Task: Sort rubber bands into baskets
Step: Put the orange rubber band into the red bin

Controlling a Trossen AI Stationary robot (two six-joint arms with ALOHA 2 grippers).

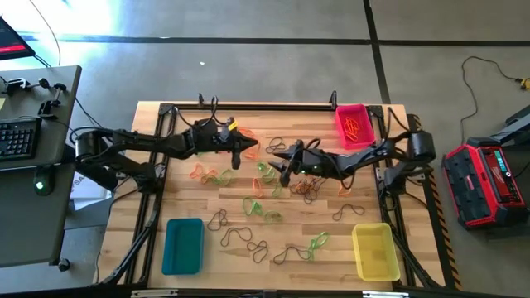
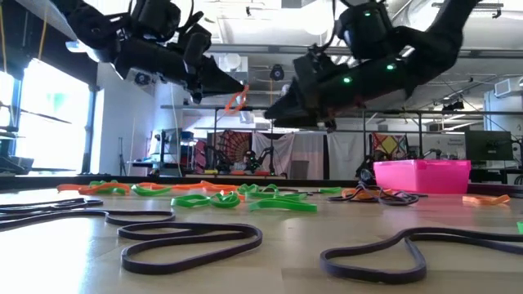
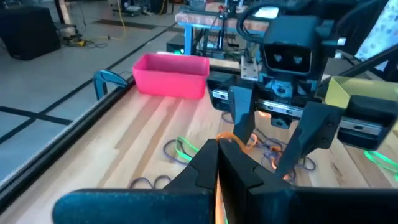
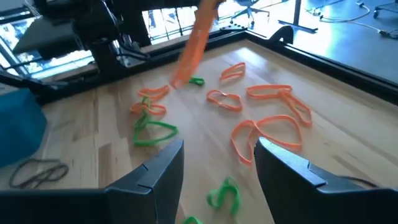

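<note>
My left gripper (image 1: pixel 251 151) hangs over the middle of the table, shut on an orange rubber band (image 2: pixel 235 100). My right gripper (image 4: pixel 217 165) faces it from the table's right side, open, with nothing between its fingers. The held band (image 4: pixel 194 38) dangles a little ahead of the right gripper. Many loose rubber bands lie flat on the wood: orange (image 4: pixel 273 124), green (image 1: pixel 265 207) and dark (image 1: pixel 240 236). The pink basket (image 1: pixel 354 124) stands at the far right, the teal basket (image 1: pixel 182 245) at the near left and the yellow basket (image 1: pixel 374 251) at the near right. My left gripper pinches the top of the orange band's loop (image 3: pixel 231 140) between its two fingertips. The fingers point nearly level, slightly downward, toward the table's right side. The band hangs slack below them, clear of the table.
The pink basket holds orange bands (image 1: pixel 356 129). A dark metal frame (image 1: pixel 273 106) runs along the table's far edge and sides. Beyond the table's right edge a red-and-black box (image 1: pixel 484 182) sits on the floor; a desk with a keyboard (image 1: pixel 18 136) stands to the left.
</note>
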